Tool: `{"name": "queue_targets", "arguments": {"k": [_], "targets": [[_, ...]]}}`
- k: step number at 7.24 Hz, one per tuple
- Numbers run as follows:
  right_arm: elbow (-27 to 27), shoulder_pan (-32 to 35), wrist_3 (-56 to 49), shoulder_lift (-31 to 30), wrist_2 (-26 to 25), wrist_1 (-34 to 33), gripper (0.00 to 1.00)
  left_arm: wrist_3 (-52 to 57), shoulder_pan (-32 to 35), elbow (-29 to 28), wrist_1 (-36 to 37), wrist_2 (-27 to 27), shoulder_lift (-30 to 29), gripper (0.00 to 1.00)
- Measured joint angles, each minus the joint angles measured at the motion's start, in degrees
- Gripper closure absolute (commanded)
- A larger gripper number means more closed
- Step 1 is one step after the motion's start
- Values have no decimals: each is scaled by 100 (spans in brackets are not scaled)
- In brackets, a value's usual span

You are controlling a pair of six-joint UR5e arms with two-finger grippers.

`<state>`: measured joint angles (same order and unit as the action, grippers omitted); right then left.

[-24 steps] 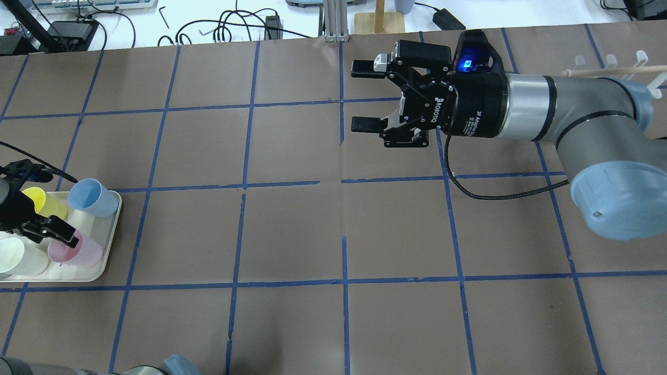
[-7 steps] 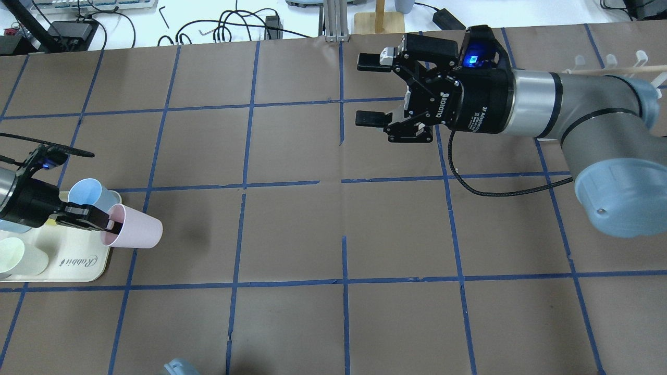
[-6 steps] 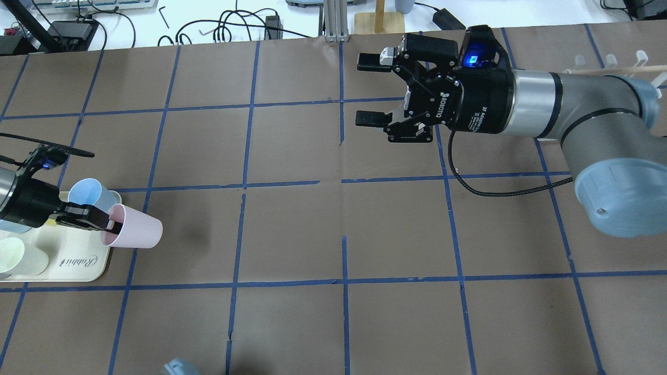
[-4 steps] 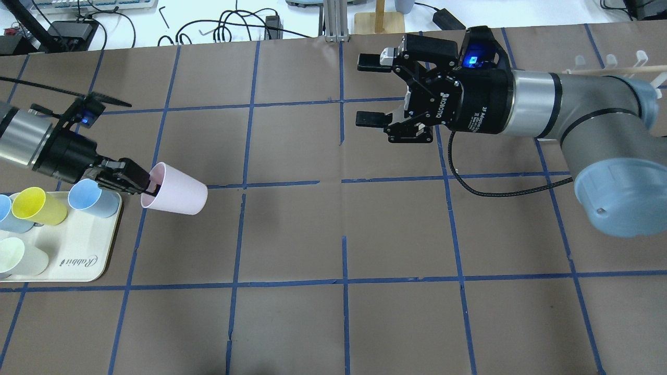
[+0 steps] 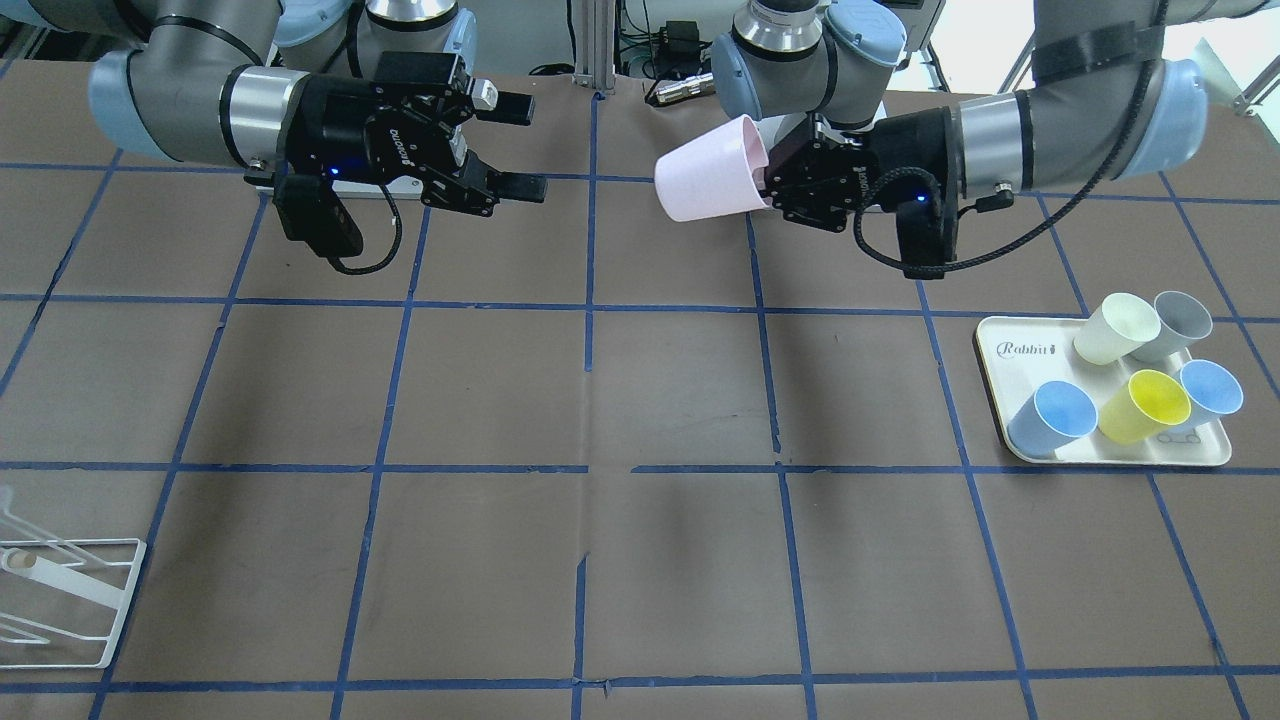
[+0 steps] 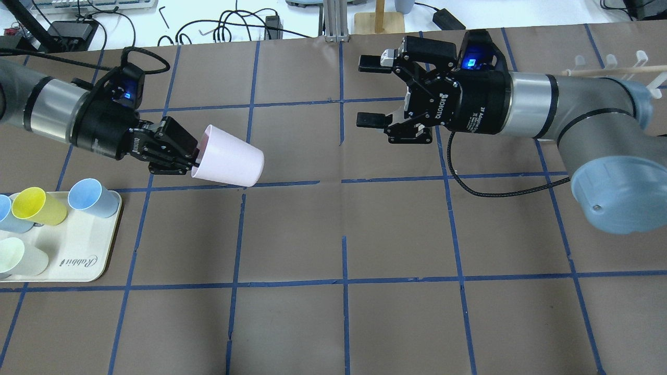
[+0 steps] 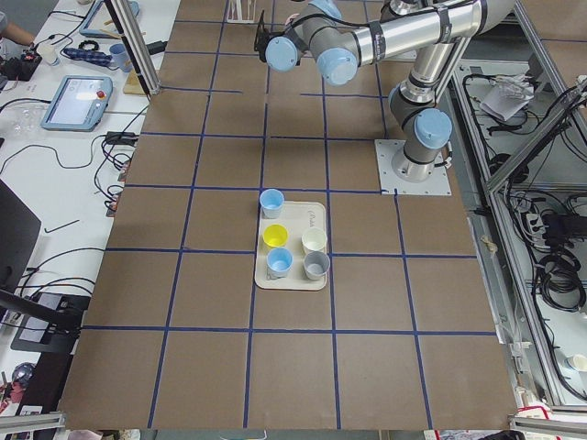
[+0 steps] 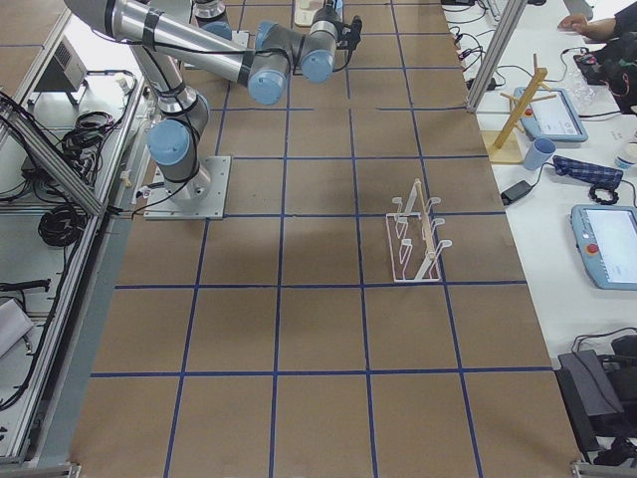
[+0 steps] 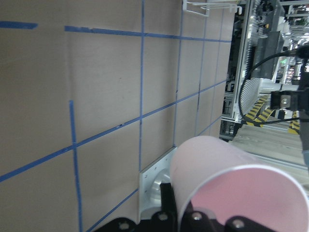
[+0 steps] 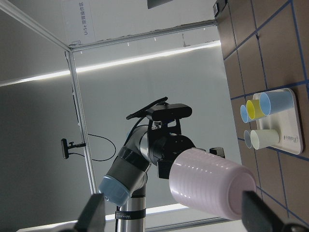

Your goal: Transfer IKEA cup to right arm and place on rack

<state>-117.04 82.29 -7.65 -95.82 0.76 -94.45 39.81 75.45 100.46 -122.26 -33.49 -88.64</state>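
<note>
The pale pink IKEA cup [image 6: 229,162] is held on its side in the air, its base pointing at my right gripper. My left gripper [image 6: 194,156] is shut on its rim, one finger inside the mouth. In the front view the cup [image 5: 705,183] hangs left of the left gripper [image 5: 768,180]. My right gripper [image 6: 367,92] is open and empty, apart from the cup, facing it; in the front view it [image 5: 522,147] sits at upper left. The right wrist view shows the cup [image 10: 212,188] between its fingers' line of sight. The white wire rack [image 5: 60,590] stands at the table's right end [image 8: 416,234].
A cream tray [image 6: 78,260] marked "Rabbit" sits at the table's left, with a yellow cup [image 6: 36,205], light blue cups [image 6: 93,197] and a cream cup [image 6: 15,258]. A black cable [image 6: 490,194] hangs from the right wrist. Clutter lies beyond the far edge.
My left gripper has lifted the pink cup off the tray and carried it right and toward the table's far side, nearer the right gripper. The right gripper has stayed open and almost still.
</note>
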Motion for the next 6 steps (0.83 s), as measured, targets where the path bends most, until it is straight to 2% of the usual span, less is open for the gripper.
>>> {"name": "queue_targets", "arguments": {"k": [2,5,6], "targets": [[2,8,6,34,5,20,0,-25,317,52,-133,864,65,100],[-2,17,198,18,244,39,0,5,687,82,-170,1781,146,100],[-5,26,329,1,269,40,0,59,743,132,-148,1930,172,100]]}}
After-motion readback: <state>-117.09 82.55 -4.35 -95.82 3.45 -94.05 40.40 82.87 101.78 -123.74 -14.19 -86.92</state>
